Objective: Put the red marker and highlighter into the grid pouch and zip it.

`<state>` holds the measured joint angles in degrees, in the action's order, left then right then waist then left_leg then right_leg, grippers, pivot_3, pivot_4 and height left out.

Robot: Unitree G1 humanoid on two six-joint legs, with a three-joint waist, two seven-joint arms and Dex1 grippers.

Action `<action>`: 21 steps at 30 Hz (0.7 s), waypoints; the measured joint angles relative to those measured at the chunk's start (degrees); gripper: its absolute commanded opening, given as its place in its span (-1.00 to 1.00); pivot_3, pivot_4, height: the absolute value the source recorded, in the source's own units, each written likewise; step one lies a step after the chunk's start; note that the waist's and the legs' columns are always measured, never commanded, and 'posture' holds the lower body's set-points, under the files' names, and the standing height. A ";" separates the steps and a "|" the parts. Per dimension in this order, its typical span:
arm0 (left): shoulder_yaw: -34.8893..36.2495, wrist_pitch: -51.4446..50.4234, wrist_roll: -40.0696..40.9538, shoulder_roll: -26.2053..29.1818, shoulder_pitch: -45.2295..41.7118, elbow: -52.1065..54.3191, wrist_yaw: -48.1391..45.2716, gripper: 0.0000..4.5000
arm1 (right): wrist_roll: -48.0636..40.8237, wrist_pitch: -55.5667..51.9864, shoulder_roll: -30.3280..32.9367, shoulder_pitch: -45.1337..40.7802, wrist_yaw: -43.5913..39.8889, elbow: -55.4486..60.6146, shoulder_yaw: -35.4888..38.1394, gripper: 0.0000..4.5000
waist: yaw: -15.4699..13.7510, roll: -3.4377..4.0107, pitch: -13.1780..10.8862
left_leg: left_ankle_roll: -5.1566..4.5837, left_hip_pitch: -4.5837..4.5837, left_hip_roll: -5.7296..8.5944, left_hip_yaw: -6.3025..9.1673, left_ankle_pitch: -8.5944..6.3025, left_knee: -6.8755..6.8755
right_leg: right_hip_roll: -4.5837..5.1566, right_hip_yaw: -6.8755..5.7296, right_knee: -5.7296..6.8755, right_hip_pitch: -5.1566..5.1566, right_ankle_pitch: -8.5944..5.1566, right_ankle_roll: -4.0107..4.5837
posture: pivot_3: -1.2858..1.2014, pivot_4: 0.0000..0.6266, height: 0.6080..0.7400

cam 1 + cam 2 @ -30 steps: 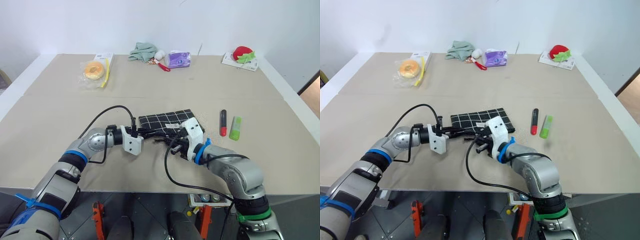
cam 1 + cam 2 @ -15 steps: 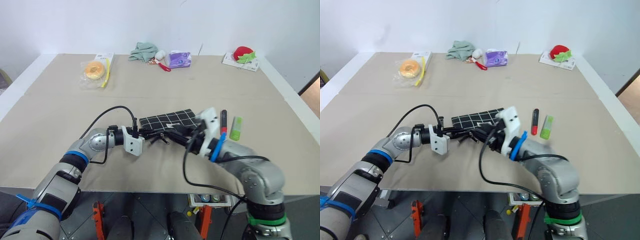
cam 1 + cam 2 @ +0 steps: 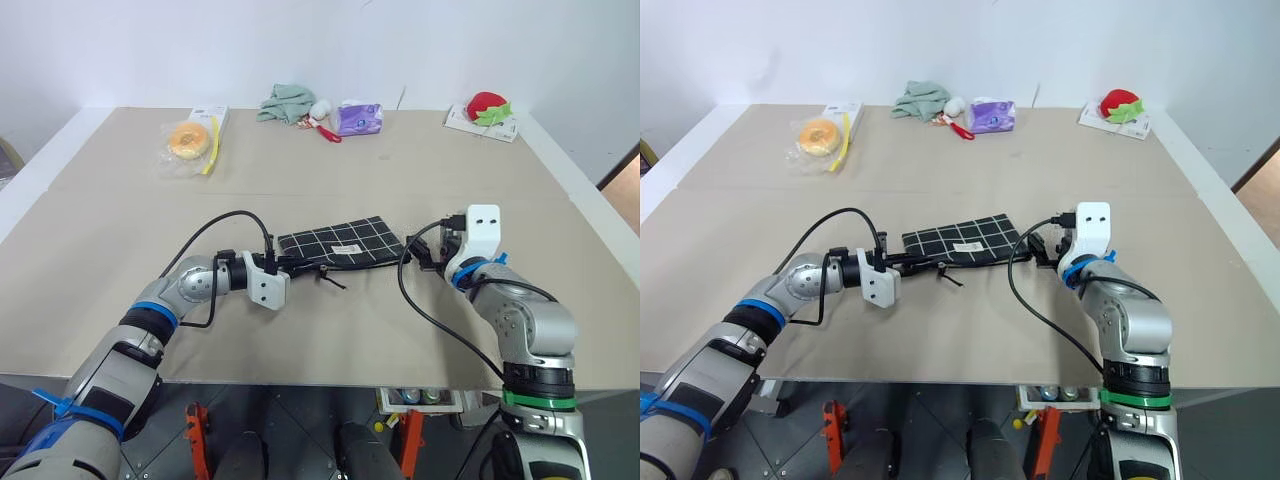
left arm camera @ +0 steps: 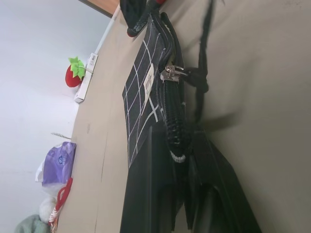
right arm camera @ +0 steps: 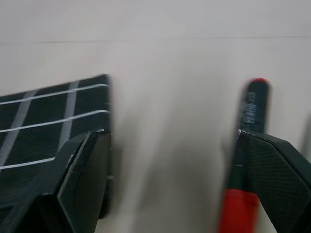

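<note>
I find my left hand clamped on the near edge of the flat black white-gridded fabric pouch on the beige bench, my right hand spread wide, empty, beside the black red-ended marker.

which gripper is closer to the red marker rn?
Right. The right gripper is open beside the red marker, which lies by one of its fingers. The left gripper is shut on the grid pouch, at its far end.

Grid pouch blk w/ white grid lines; red marker blk barrel, red end.
</note>
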<state>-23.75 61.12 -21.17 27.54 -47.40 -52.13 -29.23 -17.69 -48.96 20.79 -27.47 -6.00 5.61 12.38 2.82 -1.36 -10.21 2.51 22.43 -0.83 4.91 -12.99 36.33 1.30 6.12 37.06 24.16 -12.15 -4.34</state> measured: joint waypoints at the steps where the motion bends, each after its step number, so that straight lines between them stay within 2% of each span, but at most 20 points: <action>1: 0.00 -0.01 0.00 0.00 0.00 0.01 0.00 -1.00 | 0.32 0.28 0.00 -0.20 0.23 -0.42 -0.01 0.99 | 0.00 0.00 0.00 | 0.00 0.00 0.00 0.00 0.00 0.00 | 0.00 0.00 0.00 0.00 0.00 0.00 | 0.03 -0.52 0.99; 14: 0.00 -0.24 0.18 0.00 0.05 0.08 0.01 -1.00 | 1.37 -3.11 -1.03 -0.52 1.46 -3.55 -0.46 0.99 | 0.00 0.00 0.00 | 0.00 0.00 0.00 0.00 0.00 0.00 | -0.01 0.00 0.00 0.00 0.00 0.01 | 0.03 -0.52 0.99; 17: 0.03 -0.33 0.31 0.00 0.05 0.21 0.04 -1.00 | 1.87 -4.26 -1.03 -1.03 1.55 -3.61 -0.60 0.63 | 0.00 0.00 0.00 | 0.00 0.00 -0.01 0.01 0.00 0.00 | -0.01 0.00 0.00 0.00 0.00 0.00 | 0.03 -0.52 0.99; 19: 0.12 -0.37 0.41 0.00 0.05 0.47 0.07 -1.00 | 2.27 -4.75 -1.03 -1.31 1.53 -3.69 -0.61 0.12 | 0.03 0.00 0.00 | 0.00 0.00 -0.01 0.00 0.00 0.00 | -0.01 0.00 0.00 0.00 -0.01 0.00 | 0.03 -0.52 0.99; 21: 0.22 -0.42 0.42 0.00 0.05 0.72 0.08 -1.00 | 2.60 -4.48 -1.00 -1.64 1.48 -4.31 -0.62 -0.31 | 0.05 0.00 0.00 | 0.00 0.00 -0.02 0.00 0.00 0.00 | -0.02 0.00 0.00 0.00 -0.01 0.00 | 0.03 -0.52 0.99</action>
<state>-23.53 60.70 -20.75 27.54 -47.35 -51.41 -29.15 -15.09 -53.44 19.79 -29.12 -4.52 1.31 11.76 2.87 -1.36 -10.21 2.51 22.43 -0.84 4.91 -12.99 36.33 1.28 6.12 37.05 24.16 -12.16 -4.34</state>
